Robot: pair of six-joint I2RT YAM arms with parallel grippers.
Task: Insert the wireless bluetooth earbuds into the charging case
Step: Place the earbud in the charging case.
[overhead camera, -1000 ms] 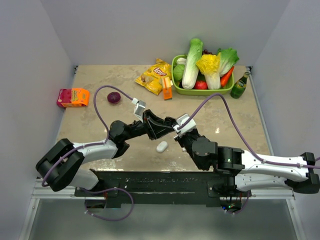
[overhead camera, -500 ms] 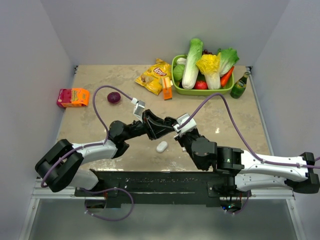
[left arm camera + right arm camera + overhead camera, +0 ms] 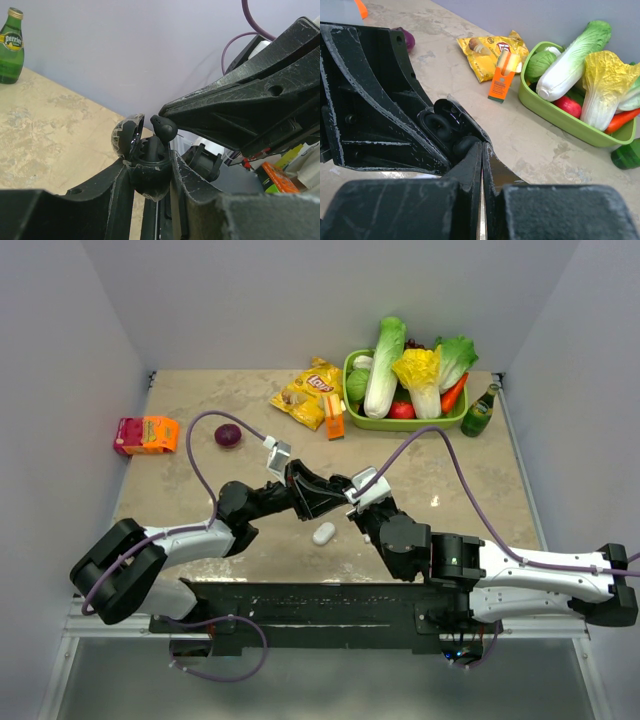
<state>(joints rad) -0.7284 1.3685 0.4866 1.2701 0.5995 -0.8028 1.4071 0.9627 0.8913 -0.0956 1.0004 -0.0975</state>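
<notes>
a small round glossy black charging case [image 3: 146,176] is clamped in the left tool [image 3: 148,165], whose jaws are set narrow around it, and the lid is seen standing open. the case appears to be held up above the middle of the beige marbled counter [image 3: 160,480], not resting on it. the right tool [image 3: 481,145] is fully closed, and its tip is placed against a glossy black earbud [image 3: 163,128] right at the mouth of the case. whether the bud is pinched or only pushed cannot be told. the bud is judged to be partly in its pocket but not seated, so this insertion is about halfway. no other earbud can be found. a white pill-shaped case [image 3: 323,533] lies on the counter just beside the tools, toward the near edge, and seems not yet served.

for moving, bare counter is offered to the left and right of the tools. the far right corner is taken by a green plastic basket of vegetables [image 3: 400,423] and a green glass bottle [image 3: 480,412]. a yellow crisp bag [image 3: 308,395] lies by the far edge, and an orange and red box [image 3: 146,435] by the left edge, with a dark purple onion [image 3: 228,435] near it. between the two tools almost no room is seen.
</notes>
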